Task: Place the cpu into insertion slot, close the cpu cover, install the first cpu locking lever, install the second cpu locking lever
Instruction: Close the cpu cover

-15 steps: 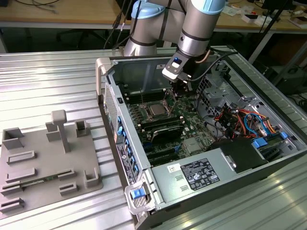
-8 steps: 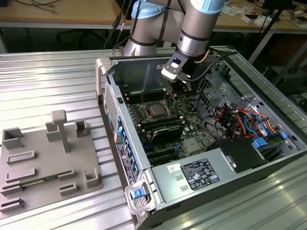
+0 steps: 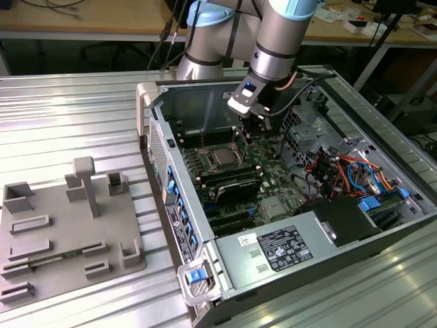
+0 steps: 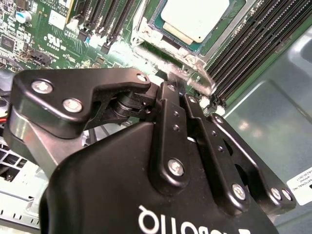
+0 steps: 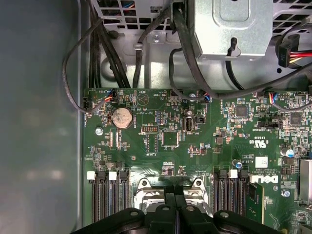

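Observation:
The cpu, a flat square chip with a silver top, lies in the insertion slot on the green motherboard inside the open computer case. The cpu cover, a thin silver frame, stands open at the chip's side. A thin silver lever rod runs along the socket's near edge. My gripper hangs just beside that edge, its black fingers pressed together and shut, with nothing visible between them. In the first wrist view the gripper sits directly over the socket's metal frame. In the exterior view the gripper stands right next to the socket.
Black memory slots flank the socket on both sides. Cable bundles and a metal drive cage crowd the board's far side. A power supply fills the case's near end. A grey fixture tray lies on the ribbed table at the exterior view's left.

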`<state>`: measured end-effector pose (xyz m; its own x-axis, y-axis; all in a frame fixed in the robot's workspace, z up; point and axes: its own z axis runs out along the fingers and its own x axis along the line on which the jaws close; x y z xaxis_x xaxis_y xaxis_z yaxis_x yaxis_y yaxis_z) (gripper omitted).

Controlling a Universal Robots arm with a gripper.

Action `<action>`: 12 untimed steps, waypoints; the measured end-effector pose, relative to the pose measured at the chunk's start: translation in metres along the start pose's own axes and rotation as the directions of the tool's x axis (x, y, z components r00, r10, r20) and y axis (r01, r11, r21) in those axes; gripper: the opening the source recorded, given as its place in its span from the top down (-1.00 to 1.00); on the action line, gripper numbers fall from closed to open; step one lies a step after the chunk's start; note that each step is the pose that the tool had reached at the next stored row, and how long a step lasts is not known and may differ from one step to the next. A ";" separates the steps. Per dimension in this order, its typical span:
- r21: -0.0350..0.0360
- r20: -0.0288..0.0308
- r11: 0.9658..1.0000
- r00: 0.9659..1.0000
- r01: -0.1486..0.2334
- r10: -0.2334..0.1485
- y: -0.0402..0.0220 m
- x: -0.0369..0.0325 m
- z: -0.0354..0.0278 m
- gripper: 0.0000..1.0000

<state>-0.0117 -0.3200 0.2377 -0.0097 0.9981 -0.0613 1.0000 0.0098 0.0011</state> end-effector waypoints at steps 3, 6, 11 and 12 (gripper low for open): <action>0.000 0.000 1.000 1.000 0.000 0.000 -0.0013 0.0000 0.0000 0.79; 0.000 0.000 1.000 1.000 0.000 0.000 -0.0024 0.0000 0.0000 0.79; 0.000 0.000 1.000 1.000 0.000 0.000 -0.0046 0.0000 0.0000 0.79; 0.000 0.000 1.000 1.000 0.000 0.000 -0.0076 0.0001 0.0000 0.79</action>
<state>-0.0193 -0.3200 0.2377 -0.0097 0.9981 -0.0613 1.0000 0.0098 0.0011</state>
